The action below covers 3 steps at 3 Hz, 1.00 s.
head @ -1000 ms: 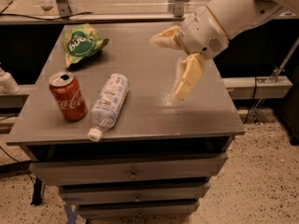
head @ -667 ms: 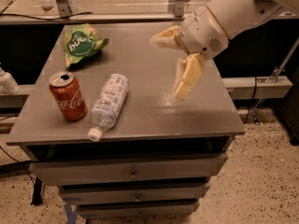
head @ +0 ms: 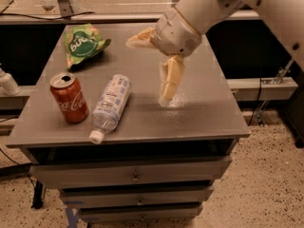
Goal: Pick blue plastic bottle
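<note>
The blue plastic bottle [head: 112, 100] is clear with a pale printed label. It lies on its side on the grey table [head: 204, 113], with its white cap [head: 96, 136] pointing toward the front edge. My gripper [head: 146, 71] hangs above the table just right of the bottle, not touching it. It is open and empty, with one cream finger [head: 140, 38] pointing left and the other [head: 170, 81] pointing down, its tip well above the tabletop.
A red Coca-Cola can [head: 69, 98] stands upright just left of the bottle. A green snack bag [head: 84, 42] lies at the back left. The table has drawers [head: 135, 176] below. A speckled floor lies around it.
My gripper and arm have moved left, closer to the bottle. The bottle, can and bag have not moved.
</note>
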Each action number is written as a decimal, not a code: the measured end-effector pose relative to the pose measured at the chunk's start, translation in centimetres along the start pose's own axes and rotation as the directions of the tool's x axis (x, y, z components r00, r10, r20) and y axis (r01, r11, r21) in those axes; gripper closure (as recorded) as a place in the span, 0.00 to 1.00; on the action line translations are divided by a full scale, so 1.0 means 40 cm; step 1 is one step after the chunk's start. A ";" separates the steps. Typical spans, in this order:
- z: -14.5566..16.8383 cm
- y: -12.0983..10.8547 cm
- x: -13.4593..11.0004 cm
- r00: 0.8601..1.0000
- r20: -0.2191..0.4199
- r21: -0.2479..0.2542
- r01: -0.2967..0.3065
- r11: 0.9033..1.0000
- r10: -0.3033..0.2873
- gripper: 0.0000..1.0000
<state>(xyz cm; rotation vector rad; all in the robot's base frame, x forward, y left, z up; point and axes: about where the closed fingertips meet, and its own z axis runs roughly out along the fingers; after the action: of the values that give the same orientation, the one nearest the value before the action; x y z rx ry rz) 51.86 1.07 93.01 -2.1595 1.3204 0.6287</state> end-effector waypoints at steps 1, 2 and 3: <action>0.088 -0.055 0.024 0.984 -0.062 -0.104 0.159 0.982 -0.166 0.00; 0.151 -0.099 0.054 0.942 -0.133 -0.183 0.281 0.942 -0.307 0.00; 0.203 -0.124 0.075 0.899 -0.184 -0.244 0.349 0.905 -0.397 0.00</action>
<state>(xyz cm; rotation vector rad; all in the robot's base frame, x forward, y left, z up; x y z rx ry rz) 56.65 6.28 85.95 -2.6320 0.9305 0.3794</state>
